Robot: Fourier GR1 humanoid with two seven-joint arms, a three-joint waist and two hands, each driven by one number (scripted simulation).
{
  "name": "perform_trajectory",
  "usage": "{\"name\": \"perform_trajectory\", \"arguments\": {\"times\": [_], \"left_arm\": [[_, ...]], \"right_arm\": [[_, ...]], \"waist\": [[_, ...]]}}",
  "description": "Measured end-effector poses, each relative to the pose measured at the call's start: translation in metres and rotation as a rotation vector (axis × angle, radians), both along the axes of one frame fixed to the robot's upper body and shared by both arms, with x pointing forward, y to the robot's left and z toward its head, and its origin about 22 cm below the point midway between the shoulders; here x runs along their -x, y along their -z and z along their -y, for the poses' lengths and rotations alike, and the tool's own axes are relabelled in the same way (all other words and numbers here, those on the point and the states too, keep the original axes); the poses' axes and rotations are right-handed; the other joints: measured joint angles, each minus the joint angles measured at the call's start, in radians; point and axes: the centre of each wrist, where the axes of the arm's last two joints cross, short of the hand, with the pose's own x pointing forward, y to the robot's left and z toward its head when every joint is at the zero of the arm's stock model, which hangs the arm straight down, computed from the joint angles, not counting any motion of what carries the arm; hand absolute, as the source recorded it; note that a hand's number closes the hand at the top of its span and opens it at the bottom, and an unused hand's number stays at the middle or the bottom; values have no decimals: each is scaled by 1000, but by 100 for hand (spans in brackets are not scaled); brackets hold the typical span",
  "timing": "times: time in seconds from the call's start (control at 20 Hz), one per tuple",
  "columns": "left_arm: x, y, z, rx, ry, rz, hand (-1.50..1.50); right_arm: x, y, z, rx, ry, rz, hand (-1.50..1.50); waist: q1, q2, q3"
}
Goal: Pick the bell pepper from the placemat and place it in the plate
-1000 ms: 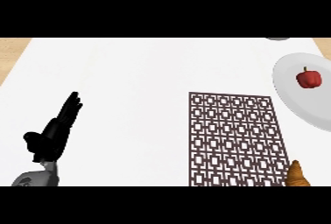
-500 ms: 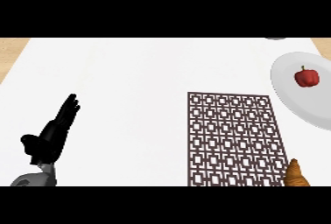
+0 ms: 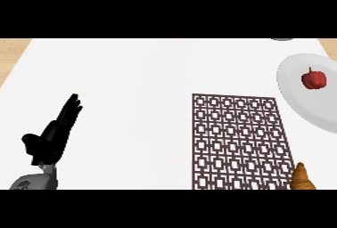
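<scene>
Since the pepper (image 3: 314, 79) is lying on the plate (image 3: 295, 95), off the placemat (image 3: 241, 141): resting at lower left, left hand (image 3: 54, 134) with fingers straight, holding nothing.

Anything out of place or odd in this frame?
Nothing stands out. The bell pepper sits upright on the plate, the placemat lies flat and square, and the left hand rests open at lower left.
</scene>
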Motion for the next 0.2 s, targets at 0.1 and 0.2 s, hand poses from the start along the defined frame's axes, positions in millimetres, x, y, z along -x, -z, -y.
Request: {"name": "perform_trajectory", "arguments": {"times": [0.1, 0.2], "left_arm": [[-1, 1, 1, -1, 0, 3, 0], [0, -1, 1, 1, 1, 4, 0]], "right_arm": [[9, 4, 2, 7, -6, -11, -150], [17, 7, 3, 16, -6, -16, -150]], "waist": [[2, 1, 1], [4, 1, 1]]}}
